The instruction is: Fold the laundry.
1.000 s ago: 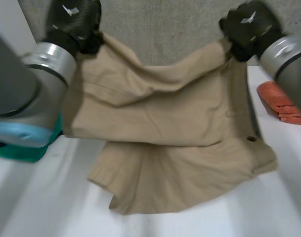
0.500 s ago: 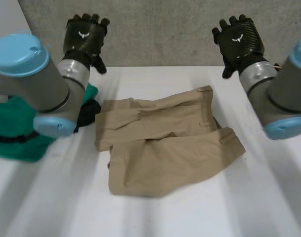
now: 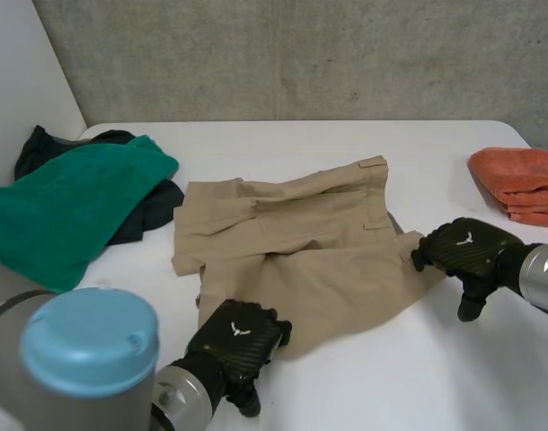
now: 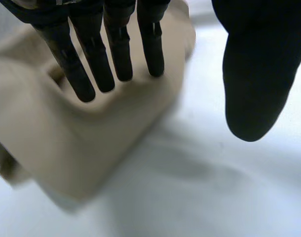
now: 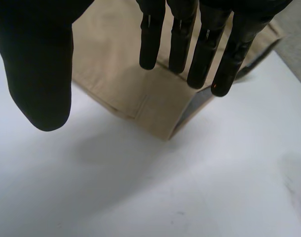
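Head view: a folded beige garment (image 3: 301, 247) of woven cloth with a waistband lies flat in the middle of the white table (image 3: 391, 377). The black left hand (image 3: 238, 334) rests at the garment's near corner, on the side of the left arm, its fingers reaching onto the cloth edge. The black right hand (image 3: 461, 251) sits at the garment's opposite side corner, fingers pointed toward the cloth. Beyond the garment's left side lies a crumpled green cloth (image 3: 67, 211) on top of a dark garment (image 3: 153, 211). Well apart from the beige garment's right side lies a folded orange cloth (image 3: 517, 180).

Left wrist view: the left hand's fingers (image 4: 96, 69) are straight and slightly spread, their tips at the beige garment's surface near its edge. The thumb (image 4: 254, 79) is held wide apart, over bare table beside the garment. Nothing is pinched.

Right wrist view: the right hand's fingers (image 5: 180, 39) are straight and close together, tips over the beige garment's corner, where a dark inner lining shows. The thumb (image 5: 39, 69) is held well away, over bare table just beside the garment's edge. It grips nothing.
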